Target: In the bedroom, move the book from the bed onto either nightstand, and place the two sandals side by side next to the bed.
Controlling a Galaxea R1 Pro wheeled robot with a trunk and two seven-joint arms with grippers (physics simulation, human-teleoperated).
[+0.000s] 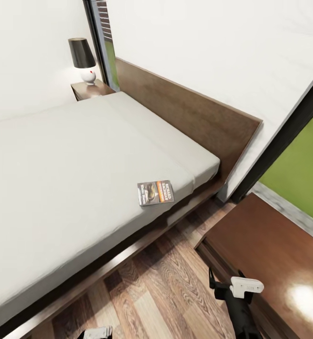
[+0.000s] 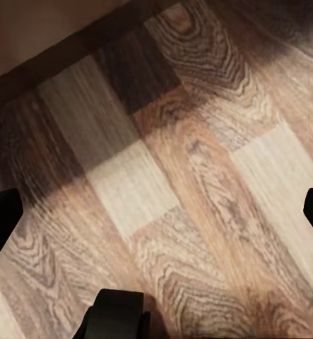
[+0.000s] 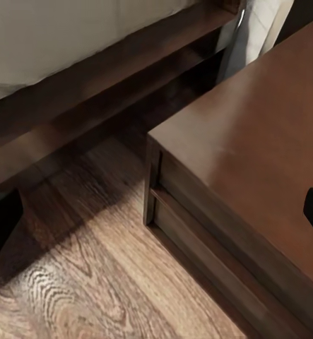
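Note:
The book [image 1: 155, 192], dark grey with an orange band, lies flat on the pale grey mattress of the bed [image 1: 67, 160], close to its near edge. The nearer nightstand [image 1: 269, 249] stands at the right by the headboard; its top and drawer front take up much of the right wrist view [image 3: 241, 176]. My right gripper [image 1: 226, 288] hangs low in front of that nightstand, open and empty [image 3: 156, 215]. My left gripper [image 2: 156, 215] is open over bare wood floor, with nothing between its fingers. The sandals are out of view.
A second nightstand [image 1: 91, 89] with a black-shaded lamp [image 1: 82, 59] stands at the far side of the bed. The dark bed frame [image 3: 92, 92] runs along the plank floor [image 1: 166, 292]. A dark-framed window [image 1: 298, 160] shows grass at right.

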